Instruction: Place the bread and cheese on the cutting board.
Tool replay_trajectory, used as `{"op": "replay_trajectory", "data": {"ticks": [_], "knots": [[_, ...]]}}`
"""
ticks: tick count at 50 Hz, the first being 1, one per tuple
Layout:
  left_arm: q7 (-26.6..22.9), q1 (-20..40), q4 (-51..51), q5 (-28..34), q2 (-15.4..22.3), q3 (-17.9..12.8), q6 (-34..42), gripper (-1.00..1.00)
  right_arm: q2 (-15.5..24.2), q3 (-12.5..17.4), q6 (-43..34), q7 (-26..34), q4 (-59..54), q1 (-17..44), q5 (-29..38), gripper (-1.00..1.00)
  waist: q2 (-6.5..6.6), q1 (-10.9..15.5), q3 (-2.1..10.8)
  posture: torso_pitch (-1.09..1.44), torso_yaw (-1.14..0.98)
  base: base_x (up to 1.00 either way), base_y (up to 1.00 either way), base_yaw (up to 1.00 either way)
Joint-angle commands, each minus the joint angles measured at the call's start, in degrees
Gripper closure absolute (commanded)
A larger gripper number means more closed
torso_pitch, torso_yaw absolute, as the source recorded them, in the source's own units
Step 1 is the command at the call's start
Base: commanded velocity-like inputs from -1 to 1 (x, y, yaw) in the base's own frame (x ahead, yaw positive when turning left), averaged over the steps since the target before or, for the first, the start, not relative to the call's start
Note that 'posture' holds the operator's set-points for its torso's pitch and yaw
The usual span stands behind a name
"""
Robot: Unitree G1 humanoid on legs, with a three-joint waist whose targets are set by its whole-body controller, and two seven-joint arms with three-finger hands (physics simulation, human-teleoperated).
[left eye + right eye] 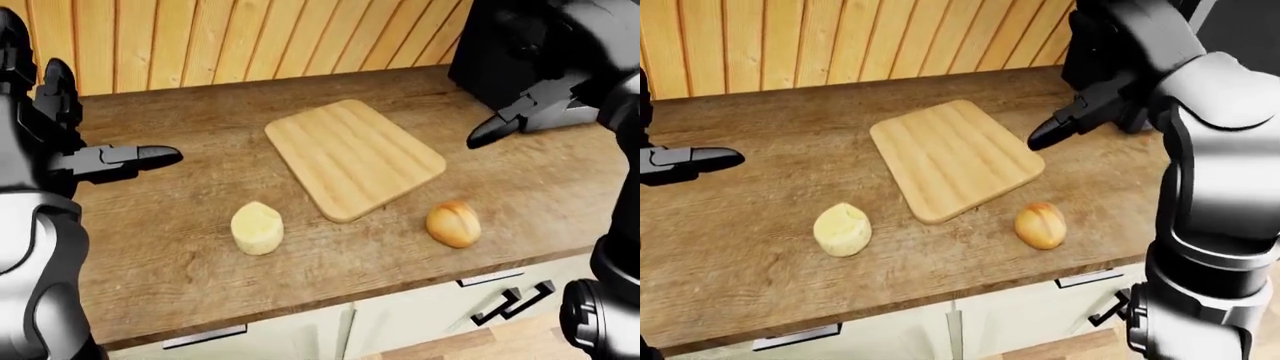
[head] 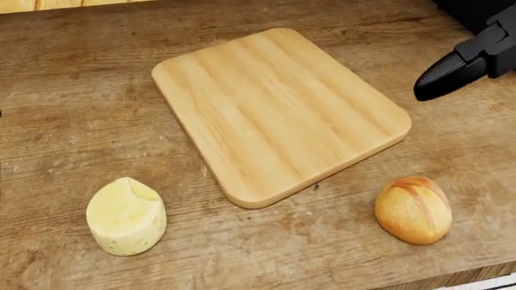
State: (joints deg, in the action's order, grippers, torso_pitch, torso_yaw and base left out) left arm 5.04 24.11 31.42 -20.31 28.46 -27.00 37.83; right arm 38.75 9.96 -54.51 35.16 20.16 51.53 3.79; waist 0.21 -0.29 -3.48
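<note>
Both hands hover empty over the counter [image 2: 72,103], fingers outstretched: left hand [image 1: 110,161] far left, right hand [image 1: 525,116] right of the board [image 2: 278,112].

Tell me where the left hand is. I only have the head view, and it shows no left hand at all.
Observer: The left hand hangs above the counter at the left of the left-eye view, up and left of the cheese, touching nothing.
Operator: Report its fingers.
Observer: One finger points straight toward the cutting board; the hand holds nothing.
Operator: Now say what the dark corner at my top right belongs to.
Observer: A black boxy appliance stands on the counter against the wooden wall. The right hand reaches out beside it, above the bread.
</note>
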Motion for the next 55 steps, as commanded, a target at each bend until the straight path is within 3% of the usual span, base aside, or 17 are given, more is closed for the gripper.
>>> {"op": "replay_trajectory", "data": {"ticks": [1, 8, 15, 28, 34, 49, 53, 55], "knots": [[0.12, 1.50, 1.27, 0.14, 1.12, -0.86, -1.43, -1.00, 0.52, 0.51, 0.91, 4.51, 1.40, 1.64, 4.40, -1.00, 0.07, 0.00, 1.19, 0.00, 0.00, 0.00, 0.00, 0.00], [0.09, 1.48, 1.18, 0.26, 1.00, -0.74, -1.52, -1.00, -0.57, -2.20, 9.36, 17.75, -1.26, 2.61, 16.28, -1.00, 0.52, -0.30, 1.27, 0.00, 0.00, 0.00, 0.00, 0.00], [0.05, 1.27, 1.26, 0.23, 0.90, -0.80, -1.59, -1.00, -3.93, -0.93, 21.88, 26.40, -3.78, 1.12, 25.81, -1.00, 0.90, -0.49, 1.46, 0.00, 0.00, 0.00, 0.00, 0.00], [0.02, 1.09, 1.09, 0.31, 0.79, -0.83, -1.80, -1.00, -5.67, 0.27, 34.15, 34.11, -4.73, -0.91, 31.37, -1.00, 1.10, -0.59, 1.86, 0.00, 0.00, 0.00, 0.00, 0.00], [0.06, 0.95, 1.21, 0.28, 0.65, -0.83, -1.82, -1.00, -6.06, 1.32, 35.18, 43.21, 1.45, -5.78, 31.46, -1.00, 0.91, -0.60, 2.01, 0.00, 0.00, 0.00, 0.00, 0.00], [0.14, 0.92, 1.37, 0.08, 0.71, -0.94, -1.66, -1.00, -6.42, 2.24, 38.17, 47.27, 3.77, -9.42, 31.97, -1.00, 1.02, -0.87, 2.03, 0.00, 0.00, 0.00, 0.00, 0.00], [0.08, 0.80, 1.32, 0.23, 0.61, -0.82, -1.81, -1.00, -6.36, 2.47, 42.97, 46.31, 3.12, -10.56, 31.89, -1.00, 1.04, -0.91, 1.97, 0.00, 0.00, 0.00, 0.00, 0.00], [0.08, 0.85, 1.31, 0.26, 0.62, -0.86, -1.77, -1.00, -5.79, 2.60, 49.04, 44.27, 1.34, -10.50, 31.01, -1.00, 1.09, -0.97, 1.94, 0.00, 0.00, 0.00, 0.00, 0.00]]}}
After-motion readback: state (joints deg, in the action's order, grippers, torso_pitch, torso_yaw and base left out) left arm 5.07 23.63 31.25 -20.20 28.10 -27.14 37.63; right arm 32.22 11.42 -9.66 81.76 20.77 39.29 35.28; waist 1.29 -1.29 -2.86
